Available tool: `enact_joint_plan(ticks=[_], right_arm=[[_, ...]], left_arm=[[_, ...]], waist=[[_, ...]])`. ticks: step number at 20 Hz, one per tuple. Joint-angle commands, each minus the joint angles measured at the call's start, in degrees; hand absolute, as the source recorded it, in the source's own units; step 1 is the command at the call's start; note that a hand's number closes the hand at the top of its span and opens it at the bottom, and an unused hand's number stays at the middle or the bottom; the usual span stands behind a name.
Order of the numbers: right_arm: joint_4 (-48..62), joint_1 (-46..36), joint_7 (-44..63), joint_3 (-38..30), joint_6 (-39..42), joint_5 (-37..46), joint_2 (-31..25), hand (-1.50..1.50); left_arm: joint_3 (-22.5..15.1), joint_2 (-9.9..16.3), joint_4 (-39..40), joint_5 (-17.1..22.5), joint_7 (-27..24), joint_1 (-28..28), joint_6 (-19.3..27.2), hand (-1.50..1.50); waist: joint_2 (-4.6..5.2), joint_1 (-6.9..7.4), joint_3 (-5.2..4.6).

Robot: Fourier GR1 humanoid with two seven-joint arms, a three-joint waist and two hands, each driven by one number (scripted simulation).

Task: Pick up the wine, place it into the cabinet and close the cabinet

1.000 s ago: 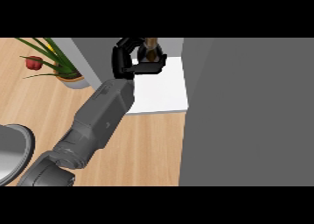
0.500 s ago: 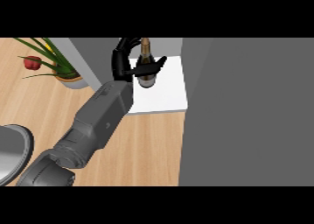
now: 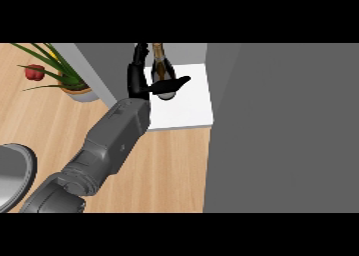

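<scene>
Wine bottle (image 3: 161, 64): upright on the white cabinet shelf (image 3: 193, 107), near its back left corner. Left hand (image 3: 149, 85): fingers straightened, spread beside the bottle. Potted plant (image 3: 64, 77): on the wooden counter (image 3: 160, 165), left of the cabinet.

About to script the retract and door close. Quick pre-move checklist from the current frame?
1. Wine bottle over the white cabinet shelf: ok, it shows above the shelf area.
2. Bottle resting on the shelf: cannot tell, though its base shows just below the thumb.
3. Hand released: ok, fingers look spread away from the bottle, thumb out to the side.
4. Bottle upright: cannot tell from this steep view.
5. Retract path: ok, the forearm runs back over bare wooden counter; the potted plant stands off to one side.
6. Cabinet door: not ok, not yet closed.
</scene>
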Motion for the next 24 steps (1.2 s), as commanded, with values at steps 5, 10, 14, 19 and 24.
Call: enact_joint_plan(ticks=[5,10,14,19,24], right_arm=[[-4.6,2.9,0.9,0.5,1.3,-3.4,-0.1,-1.5],[-2.6,3.5,-2.0,0.6,1.5,-2.2,0.8,-1.5],[-2.5,1.0,-0.5,-1.2,1.5,-4.2,-0.3,-1.5],[-2.4,5.0,-2.7,1.5,2.1,-1.5,1.1,-1.5],[-0.6,3.7,-3.3,2.3,1.7,-0.9,1.5,-1.5]], left_arm=[[0.8,1.9,0.4,-0.2,-0.3,0.5,0.5,-1.5],[1.2,-0.1,-0.4,-0.2,-5.1,3.7,0.3,-1.5],[1.7,-0.1,-0.3,-0.1,-4.5,3.4,-1.7,-1.5],[1.5,1.8,-0.7,-0.7,-4.1,3.8,-6.4,-1.5],[0.8,-0.1,-1.1,-1.1,-5.7,4.8,-9.4,-1.5]], waist=[[0.44,-0.95,-0.16],[0.23,-0.27,-0.13],[0.35,-0.34,-0.16],[0.13,0.21,-0.13],[-0.06,0.71,-0.15]])
